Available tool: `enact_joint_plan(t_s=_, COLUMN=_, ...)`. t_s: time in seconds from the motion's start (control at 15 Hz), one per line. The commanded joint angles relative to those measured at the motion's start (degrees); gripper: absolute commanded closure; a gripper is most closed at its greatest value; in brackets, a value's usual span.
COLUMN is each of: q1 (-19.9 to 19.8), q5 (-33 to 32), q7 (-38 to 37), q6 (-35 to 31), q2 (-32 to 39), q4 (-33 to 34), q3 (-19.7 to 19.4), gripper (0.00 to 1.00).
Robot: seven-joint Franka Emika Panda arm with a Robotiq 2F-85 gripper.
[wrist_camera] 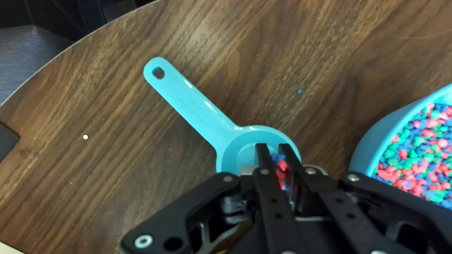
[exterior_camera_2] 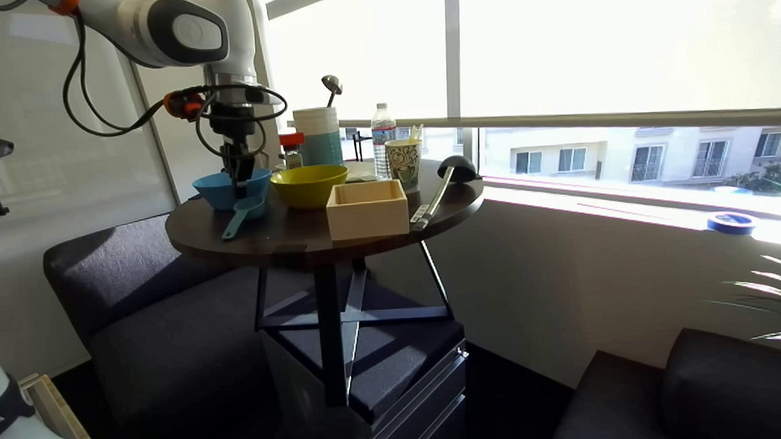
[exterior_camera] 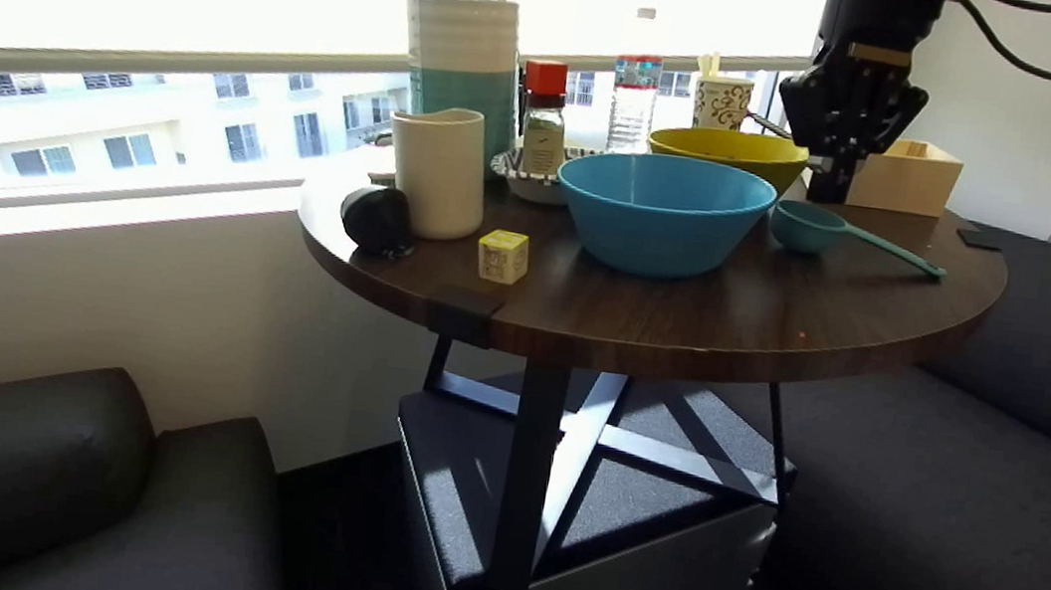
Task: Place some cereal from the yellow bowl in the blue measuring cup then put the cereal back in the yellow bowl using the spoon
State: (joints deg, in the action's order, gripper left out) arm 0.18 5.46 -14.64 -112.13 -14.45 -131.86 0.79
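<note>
- Gripper (wrist_camera: 273,146): the fingers stand narrow over the blue measuring cup (wrist_camera: 226,137); red and blue bits (wrist_camera: 281,165) show in the slit, pinched or not I cannot tell.
- The cup: upright on the wooden table (wrist_camera: 159,183), smooth teal, its long holed handle aimed at the curved edge, wood between.
- Large blue bowl (wrist_camera: 374,141): near the cup, a strip of wood separating them; red, green and blue bits (wrist_camera: 420,158) inside.
- Yellow bowl (exterior_camera_2: 302,195): near the large blue bowl, round, plain, its floor hidden.
- Tan box (exterior_camera_2: 368,221): close to the table edge, a ladle (exterior_camera_2: 457,168) alongside.
</note>
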Motion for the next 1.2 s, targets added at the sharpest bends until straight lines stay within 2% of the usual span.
enact_joint_plan(t_s=0.0, q1=-0.25, q5=1.45, q7=1.08, q6=-1.35, q2=0.76, q4=-0.05, q3=-0.11, gripper=0.97)
enact_joint_plan(t_s=0.07, q1=-0.3, q5=1.4, q7=0.96, q6=-1.51, q2=0.98, q4=0.08, q3=-0.15, gripper=0.97)
enact_joint_plan(t_s=0.13, q1=-0.31, q5=1.33, q7=0.9, q6=-1.7, q2=1.14, q4=0.13, q3=-0.14, gripper=0.87)
enact_joint_plan(t_s=0.2, q1=-0.3, q5=1.36, q7=0.87, q6=-1.85, q2=1.23, q4=0.12, q3=-0.15, gripper=0.64)
enact_joint_plan(t_s=0.33, q1=-0.24, q5=1.38, q7=0.82, q6=-2.17, q2=1.35, q4=0.19, q3=-0.13, gripper=0.6)
enact_joint_plan(t_s=0.4, q1=-0.21, q5=1.41, q7=0.81, q6=-2.27, q2=1.38, q4=0.25, q3=-0.11, gripper=0.54)
enact_joint_plan(t_s=0.87, q1=-0.22, q5=0.85, q7=0.39, q6=-2.56, q2=0.13, q4=0.6, q3=0.08, gripper=0.05)
enact_joint_plan(t_s=1.0, q1=-0.33, q5=0.6, q7=0.01, q6=-3.4, q2=-0.62, q4=1.07, q3=0.13, gripper=0.0)
enact_joint_plan(t_s=1.13, q1=-0.49, q5=0.52, q7=-0.43, q6=-5.59, q2=-0.86, q4=1.92, q3=0.12, gripper=0.0)
